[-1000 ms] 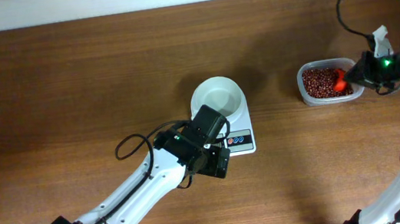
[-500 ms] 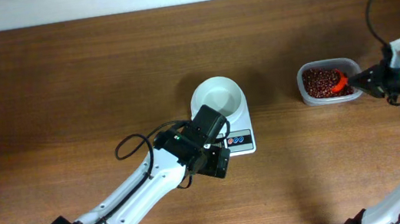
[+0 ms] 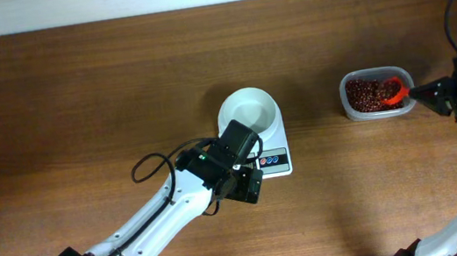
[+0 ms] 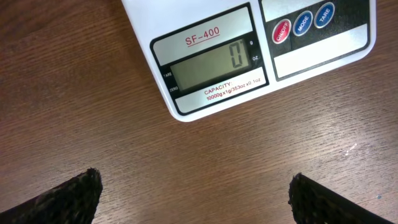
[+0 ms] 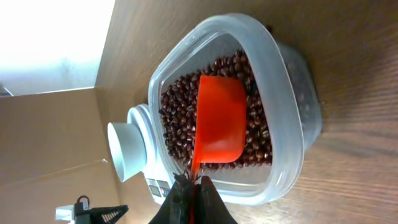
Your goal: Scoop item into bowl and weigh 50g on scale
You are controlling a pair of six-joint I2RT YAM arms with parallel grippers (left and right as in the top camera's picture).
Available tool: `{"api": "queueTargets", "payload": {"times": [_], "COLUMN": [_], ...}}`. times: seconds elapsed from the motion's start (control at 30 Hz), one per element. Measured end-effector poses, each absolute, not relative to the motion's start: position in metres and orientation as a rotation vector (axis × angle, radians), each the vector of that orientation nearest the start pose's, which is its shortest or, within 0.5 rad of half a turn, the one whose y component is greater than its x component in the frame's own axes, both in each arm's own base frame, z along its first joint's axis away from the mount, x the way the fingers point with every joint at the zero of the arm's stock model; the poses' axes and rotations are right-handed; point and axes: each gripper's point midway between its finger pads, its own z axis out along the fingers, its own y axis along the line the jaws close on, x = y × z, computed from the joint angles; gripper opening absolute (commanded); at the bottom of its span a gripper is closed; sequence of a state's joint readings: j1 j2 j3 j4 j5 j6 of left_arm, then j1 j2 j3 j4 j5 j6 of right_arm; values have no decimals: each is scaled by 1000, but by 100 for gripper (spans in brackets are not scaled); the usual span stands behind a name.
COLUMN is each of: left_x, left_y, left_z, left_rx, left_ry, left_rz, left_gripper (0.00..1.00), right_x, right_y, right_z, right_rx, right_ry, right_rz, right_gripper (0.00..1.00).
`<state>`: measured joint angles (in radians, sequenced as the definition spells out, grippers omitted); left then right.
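Red plastic scoop (image 5: 221, 121), its thin handle pinched between the pressed-together right fingers (image 5: 208, 204). The scoop's cup lies just ahead of these fingers, on the heap of dark red-brown beans (image 5: 177, 93) inside a clear plastic tub (image 5: 283, 81). Beans show inside the cup's open mouth.

Farther ahead of the right fingers, well beyond the tub and across bare wooden tabletop (image 3: 74, 95), the white bowl (image 3: 248, 109) sits on the rear part of the scale (image 3: 275, 148). Seen from overhead, the bowl appears empty.

The left fingers (image 4: 68, 196) are spread wide and hold nothing. They hang over the tabletop just short of the scale's front edge, and the display (image 4: 211, 65) ahead of them reads zero.

Step in hand, as judged: loading the scoop for a first transfer, since no beans have reached the bowl.

The next move calls for the following:
- driving the cup under the heap;
- lifting it level so the load does not spill;
- carrying it across the gap to the bowl;
- tipping it there in small amounts, because the reading must stop at fifty grams.

The left fingers appear placed so that their camera can watch the display during pouring.
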<state>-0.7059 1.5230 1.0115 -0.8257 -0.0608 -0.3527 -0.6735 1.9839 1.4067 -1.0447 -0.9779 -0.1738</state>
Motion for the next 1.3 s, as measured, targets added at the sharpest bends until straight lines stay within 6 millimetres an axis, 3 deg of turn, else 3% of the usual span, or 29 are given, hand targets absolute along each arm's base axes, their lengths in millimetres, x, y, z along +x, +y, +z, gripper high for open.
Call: {"api": "queueTargets", "payload": {"times": [1.3], "left_x": [241], "left_y": [-191], "left_z": [71], "left_rx": [501], "left_ry": [2864], "left_rz": [-96], "left_gripper": [99], "right_x": [371], "right_y": [-106], "right_z": [115], "right_rx": [619], "right_ry": [2357], "right_rz": [1304], "right_gripper": [4]}}
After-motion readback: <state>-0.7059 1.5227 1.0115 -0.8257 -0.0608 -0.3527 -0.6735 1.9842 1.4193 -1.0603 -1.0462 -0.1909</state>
